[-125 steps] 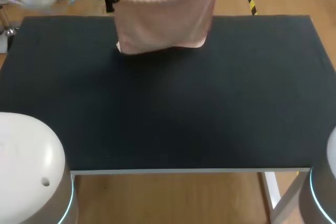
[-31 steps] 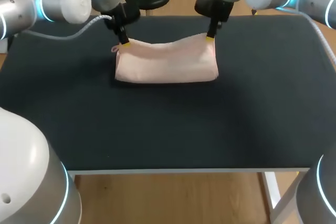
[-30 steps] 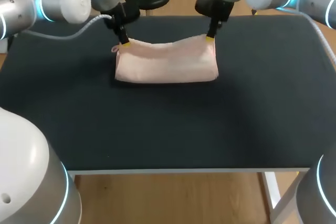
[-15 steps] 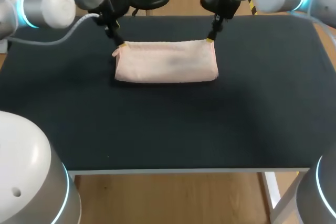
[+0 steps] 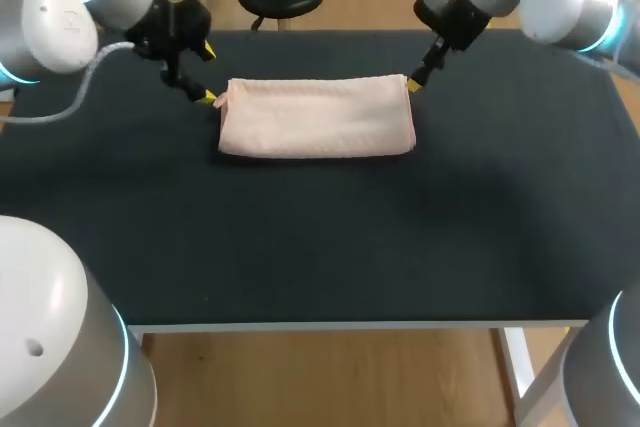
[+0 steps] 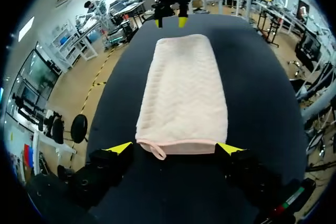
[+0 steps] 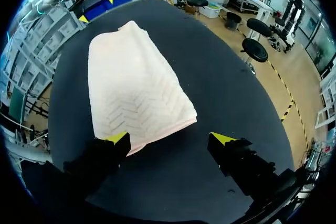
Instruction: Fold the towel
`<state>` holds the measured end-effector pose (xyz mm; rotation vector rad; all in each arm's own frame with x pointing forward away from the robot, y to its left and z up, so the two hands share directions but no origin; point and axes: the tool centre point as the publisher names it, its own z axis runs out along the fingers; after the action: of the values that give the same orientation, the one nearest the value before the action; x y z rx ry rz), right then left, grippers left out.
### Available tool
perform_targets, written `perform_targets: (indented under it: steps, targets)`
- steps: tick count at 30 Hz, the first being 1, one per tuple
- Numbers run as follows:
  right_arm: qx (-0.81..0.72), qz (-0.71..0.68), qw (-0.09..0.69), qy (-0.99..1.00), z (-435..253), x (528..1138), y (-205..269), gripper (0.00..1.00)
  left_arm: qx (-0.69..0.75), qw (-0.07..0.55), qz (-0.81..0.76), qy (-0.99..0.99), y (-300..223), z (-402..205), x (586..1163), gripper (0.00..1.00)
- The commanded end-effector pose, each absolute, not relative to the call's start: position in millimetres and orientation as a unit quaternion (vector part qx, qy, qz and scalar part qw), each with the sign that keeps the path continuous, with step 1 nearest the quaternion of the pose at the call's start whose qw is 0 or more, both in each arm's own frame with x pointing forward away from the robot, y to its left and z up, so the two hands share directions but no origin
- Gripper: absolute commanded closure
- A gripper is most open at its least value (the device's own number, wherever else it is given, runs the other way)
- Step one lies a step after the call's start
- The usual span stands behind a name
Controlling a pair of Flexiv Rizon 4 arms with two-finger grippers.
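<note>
Pale pink towel, folded into a flat band, lies on the black worktop near its far edge (slightly left of middle). Left gripper and right gripper sit at its short ends, jaws apart, gripping nothing.

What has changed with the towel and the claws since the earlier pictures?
The towel, hanging from both claws over the far side of the table 4.2 s ago, was lowered and laid folded on it. The left claw and the right claw then let go of its far corners and drew back outward; both are open now. The towel's near edge has stayed put for the last second.
</note>
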<state>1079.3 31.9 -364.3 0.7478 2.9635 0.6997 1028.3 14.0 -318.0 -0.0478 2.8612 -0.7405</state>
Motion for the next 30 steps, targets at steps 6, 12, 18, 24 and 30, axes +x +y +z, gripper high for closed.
perform_targets:
  steps: [6,12,18,24,30]
  targets:
    - [0.272,0.29,0.007,0.918,-358,1069,27,0.0,-0.015,0.046,-0.33,0.943,41,-327,1027,0.0]
    - [0.295,0.309,-0.012,0.904,-360,1055,29,0.0,-0.002,0.05,-0.355,0.933,41,-329,1023,0.0]
    - [0.326,0.302,-0.033,0.895,-375,1049,32,0.0,0.007,0.062,-0.373,0.926,39,-330,1020,0.0]
    - [0.344,0.318,-0.041,0.883,-382,1044,34,0.0,0.023,0.08,-0.373,0.924,41,-329,1013,0.0]
    - [0.272,0.279,-0.018,0.921,-374,1045,42,0.0,0.026,0.083,-0.364,0.927,41,-329,1012,0.0]
